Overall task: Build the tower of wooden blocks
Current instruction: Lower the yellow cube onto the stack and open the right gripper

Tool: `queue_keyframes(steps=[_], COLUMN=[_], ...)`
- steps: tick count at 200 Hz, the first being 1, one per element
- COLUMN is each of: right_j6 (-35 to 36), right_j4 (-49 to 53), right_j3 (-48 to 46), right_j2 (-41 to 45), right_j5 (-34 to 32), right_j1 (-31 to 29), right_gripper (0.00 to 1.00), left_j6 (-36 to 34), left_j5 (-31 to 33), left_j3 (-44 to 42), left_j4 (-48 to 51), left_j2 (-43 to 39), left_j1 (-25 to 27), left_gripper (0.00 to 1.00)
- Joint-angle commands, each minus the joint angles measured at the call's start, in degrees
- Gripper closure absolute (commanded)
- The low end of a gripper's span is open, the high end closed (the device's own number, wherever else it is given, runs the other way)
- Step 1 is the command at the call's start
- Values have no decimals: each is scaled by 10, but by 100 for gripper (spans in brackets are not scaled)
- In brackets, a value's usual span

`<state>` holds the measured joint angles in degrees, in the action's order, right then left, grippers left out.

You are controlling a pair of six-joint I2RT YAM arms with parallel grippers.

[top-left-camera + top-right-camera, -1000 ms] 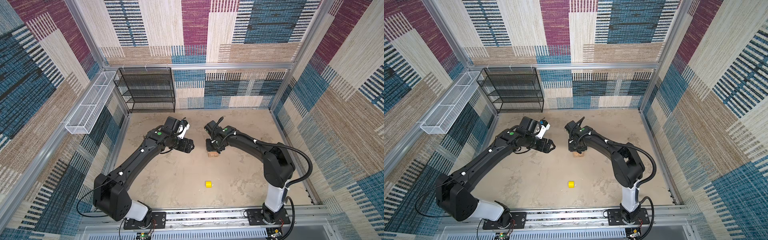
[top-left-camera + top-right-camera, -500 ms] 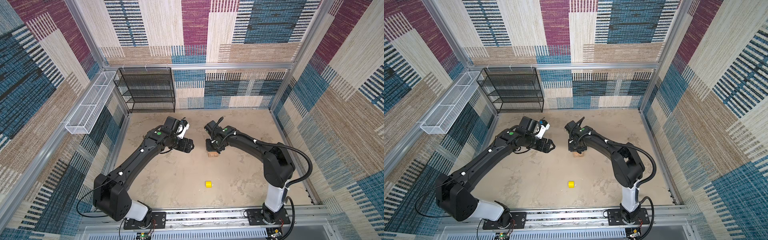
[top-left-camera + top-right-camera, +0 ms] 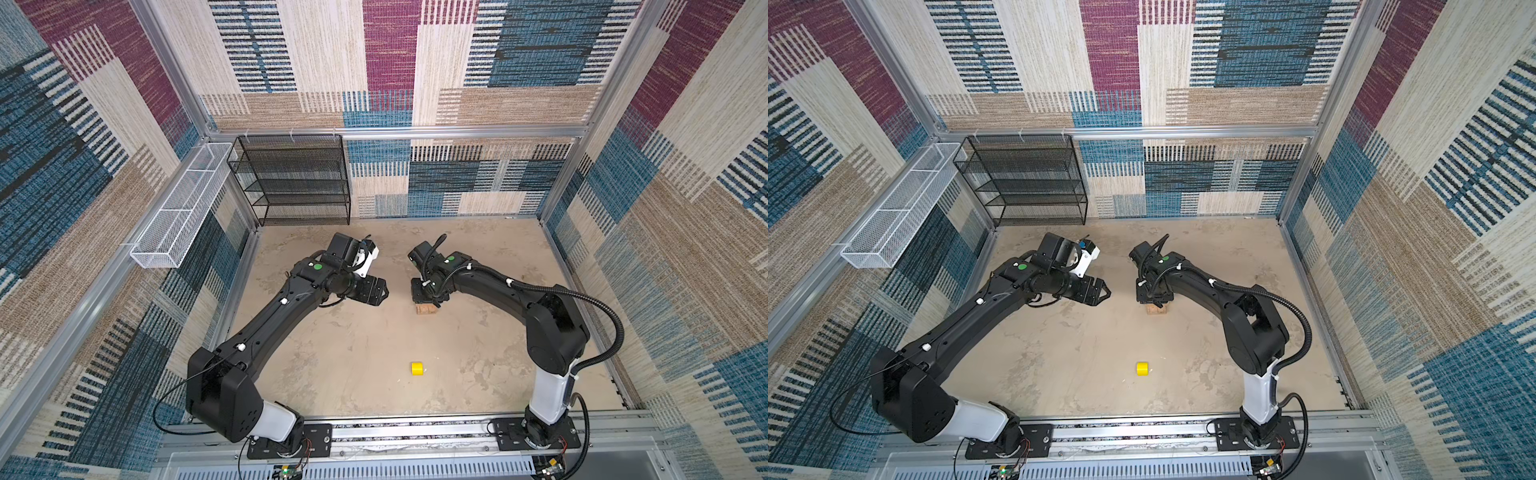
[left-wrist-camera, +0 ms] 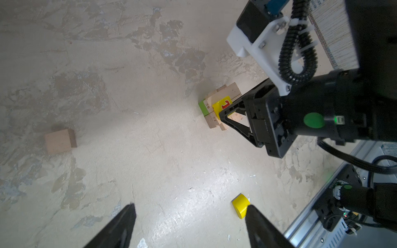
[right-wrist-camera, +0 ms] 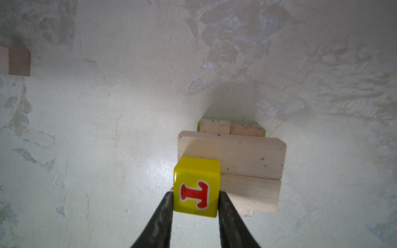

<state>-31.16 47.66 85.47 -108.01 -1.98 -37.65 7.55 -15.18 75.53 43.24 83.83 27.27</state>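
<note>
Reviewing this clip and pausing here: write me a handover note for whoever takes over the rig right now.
Left gripper: open, empty, hovering over the table.
Right gripper: shut on the yellow letter cube, at the top of the tower; whether it rests there is unclear.
Done: tan planks stacked crosswise over the green brick.
To do: release the cube; yellow cylinder and tan cube lie loose.

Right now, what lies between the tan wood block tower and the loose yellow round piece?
Nothing: both top views show bare beige tabletop between the tan wood block tower and the loose yellow round piece.
</note>
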Motion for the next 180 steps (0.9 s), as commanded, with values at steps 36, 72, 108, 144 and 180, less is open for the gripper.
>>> queue_keyframes(steps=[36,72,108,144,180], right_j6=[6,11,16,19,18], right_j4=[-5,-5,-4,-2,1], right_j3=[7,10,16,16,18], right_j2=[-1,-2,-5,-7,-7], right_j5=[-2,-2,-3,-2,-7], right_j1=[-1,-1,-1,-1,0], right_gripper=[56,57,59,61,59], left_j6=[15,15,15,16,16], left_j5=[-3,-3,-2,-5,-5], left_j3=[-1,-2,-2,-2,-2], left_j4=[-6,-6,-6,-7,-7], left_j2=[-4,-3,-3,-2,-1], left_j1=[-1,-1,-2,-3,-4], left_gripper=[15,15,15,15,15])
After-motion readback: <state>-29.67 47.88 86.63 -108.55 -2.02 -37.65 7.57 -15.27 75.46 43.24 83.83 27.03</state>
